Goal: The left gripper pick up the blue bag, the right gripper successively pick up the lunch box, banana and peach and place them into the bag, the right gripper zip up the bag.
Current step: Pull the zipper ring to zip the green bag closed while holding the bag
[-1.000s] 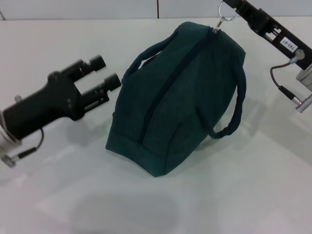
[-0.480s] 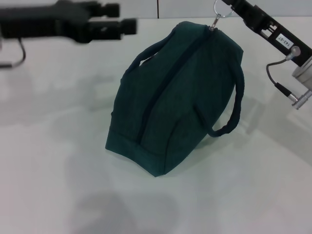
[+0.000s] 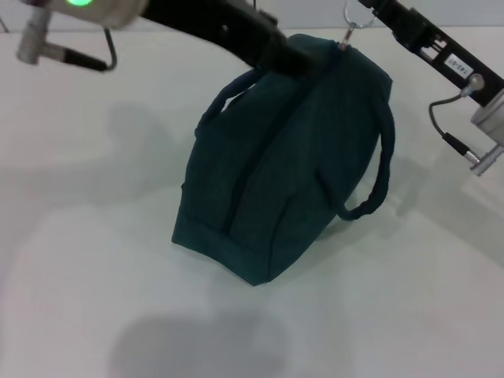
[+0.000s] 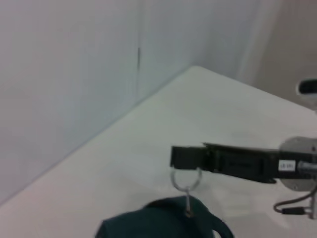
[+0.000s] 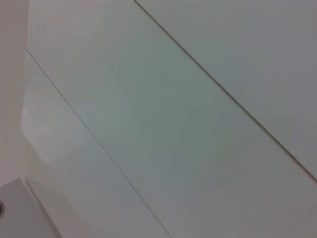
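Dark teal fabric fills the middle of our head view: the blue bag (image 3: 276,181) sits on the white tabletop (image 3: 409,315), its zipper line running up the middle and its two handles (image 3: 376,177) drooping at either side. Our left gripper (image 3: 293,59) reaches in from the upper left, its tip touching the bag's top near one handle; we cannot tell how its fingers stand. Our right gripper (image 3: 376,8) is at the bag's far top end, its fingers closed on the metal zipper ring (image 3: 356,20), which our left wrist view also shows hanging from that gripper above the bag. Our right wrist view shows only pale wall panels.
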Robot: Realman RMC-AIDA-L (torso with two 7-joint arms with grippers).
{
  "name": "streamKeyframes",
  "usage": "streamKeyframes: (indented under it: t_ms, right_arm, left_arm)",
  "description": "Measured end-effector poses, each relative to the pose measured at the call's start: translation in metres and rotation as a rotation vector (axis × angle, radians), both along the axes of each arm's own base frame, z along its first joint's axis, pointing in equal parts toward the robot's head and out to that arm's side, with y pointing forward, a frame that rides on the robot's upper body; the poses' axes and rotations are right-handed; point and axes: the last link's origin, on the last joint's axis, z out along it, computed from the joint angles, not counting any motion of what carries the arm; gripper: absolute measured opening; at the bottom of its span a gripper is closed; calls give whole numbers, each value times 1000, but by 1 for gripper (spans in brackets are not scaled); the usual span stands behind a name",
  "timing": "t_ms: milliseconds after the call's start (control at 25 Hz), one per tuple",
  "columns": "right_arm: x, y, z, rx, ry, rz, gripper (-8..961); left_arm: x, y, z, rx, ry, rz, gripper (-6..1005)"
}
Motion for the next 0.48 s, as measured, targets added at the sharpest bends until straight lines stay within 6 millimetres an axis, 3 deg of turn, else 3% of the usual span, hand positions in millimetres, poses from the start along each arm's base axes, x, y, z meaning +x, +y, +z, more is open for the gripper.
streamKeyframes:
  t_ms: [480]
  right_arm:
    - [-5,2,-2,-8,-10,14,85]
  left_arm:
    - [-5,7,-35,-8,79,46,727]
